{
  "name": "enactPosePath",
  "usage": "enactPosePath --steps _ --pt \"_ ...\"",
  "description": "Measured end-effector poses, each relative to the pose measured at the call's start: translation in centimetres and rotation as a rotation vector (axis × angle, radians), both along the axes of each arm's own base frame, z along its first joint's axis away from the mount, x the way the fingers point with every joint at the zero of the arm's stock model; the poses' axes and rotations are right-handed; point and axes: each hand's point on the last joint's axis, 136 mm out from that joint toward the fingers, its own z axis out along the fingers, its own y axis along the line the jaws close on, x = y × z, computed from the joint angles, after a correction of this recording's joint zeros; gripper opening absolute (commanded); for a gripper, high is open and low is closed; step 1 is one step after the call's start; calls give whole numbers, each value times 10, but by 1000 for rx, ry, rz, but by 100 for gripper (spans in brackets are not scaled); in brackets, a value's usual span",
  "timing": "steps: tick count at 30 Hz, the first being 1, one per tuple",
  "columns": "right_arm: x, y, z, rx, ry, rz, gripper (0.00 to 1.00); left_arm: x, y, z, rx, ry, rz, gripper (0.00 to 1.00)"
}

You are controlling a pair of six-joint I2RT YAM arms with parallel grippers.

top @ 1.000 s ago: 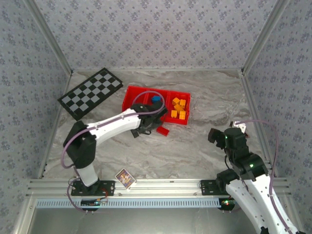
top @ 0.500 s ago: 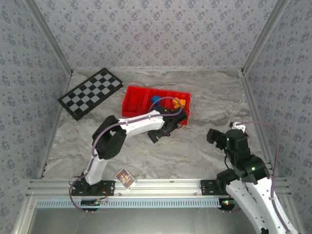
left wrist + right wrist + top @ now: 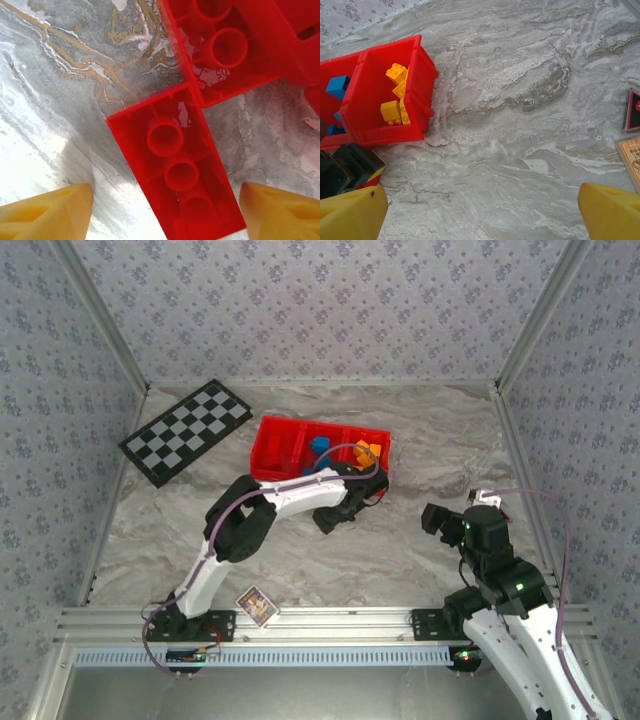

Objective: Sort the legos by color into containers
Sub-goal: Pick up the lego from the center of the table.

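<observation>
Two red legos lie hollow side up on the marble. One red lego (image 3: 175,170) sits between the yellow fingertips (image 3: 50,215) of my left gripper (image 3: 167,215), which is open with gaps on both sides. The other red lego (image 3: 225,50) lies just beyond it. From above, my left gripper (image 3: 345,505) hangs at the front edge of the red tray (image 3: 275,455). Blue legos (image 3: 320,446) lie in its middle compartment and orange-yellow legos (image 3: 395,95) in its right one. My right gripper (image 3: 480,220) is open over bare marble, right of the tray.
A checkered board (image 3: 185,430) lies at the back left. A small printed card (image 3: 257,605) sits by the left arm's base. Flat card-like items (image 3: 632,110) lie at the table's right side. Patterned walls close in three sides.
My left arm has swung right along the tray's front and come down over the red legos, and its jaws have narrowed. The right arm has stayed put.
</observation>
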Motion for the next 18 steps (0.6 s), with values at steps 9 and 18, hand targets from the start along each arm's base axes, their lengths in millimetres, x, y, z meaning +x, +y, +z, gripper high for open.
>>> enactPosePath --steps 9,18 --pt "1 1 -4 -1 2 5 100 -2 5 -6 -4 -4 16 51" --pt "3 2 -4 3 -2 8 100 -7 15 -5 -54 -34 12 25"
